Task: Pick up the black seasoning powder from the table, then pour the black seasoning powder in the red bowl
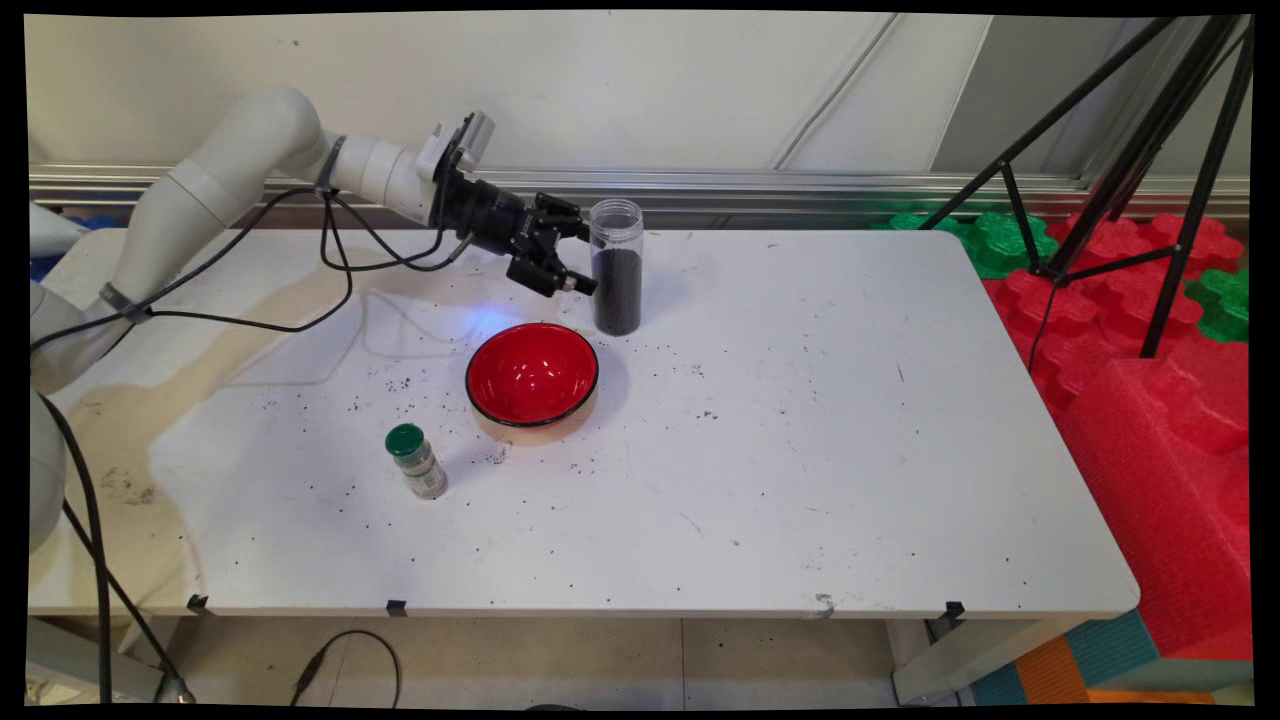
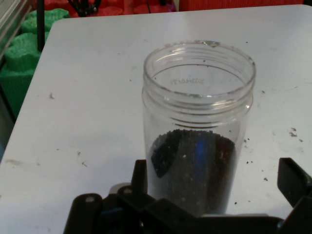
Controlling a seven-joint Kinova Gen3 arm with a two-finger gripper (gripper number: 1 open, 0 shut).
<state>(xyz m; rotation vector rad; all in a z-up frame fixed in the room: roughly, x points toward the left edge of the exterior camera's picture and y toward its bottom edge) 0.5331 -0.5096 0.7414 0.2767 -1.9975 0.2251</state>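
Claw at the open jar

I see my claw spread wide just beside the clear jar, half full of dark grains, standing upright at the table's far side. The red bowl sits just nearer; a green-capped bottle stands nearer still.

Jar: clear plastic, filled about two-thirds with black grains.
Bowl: glossy red inside, black rim, tan outside.
Small bottle: green cap, pale label with greenish print.
Table: white, speckled with scattered black grains, brownish stains at its left side.
Gripper: black.
Arm: white, with black cables.
Foam blocks: red and green.
Tripod: black.
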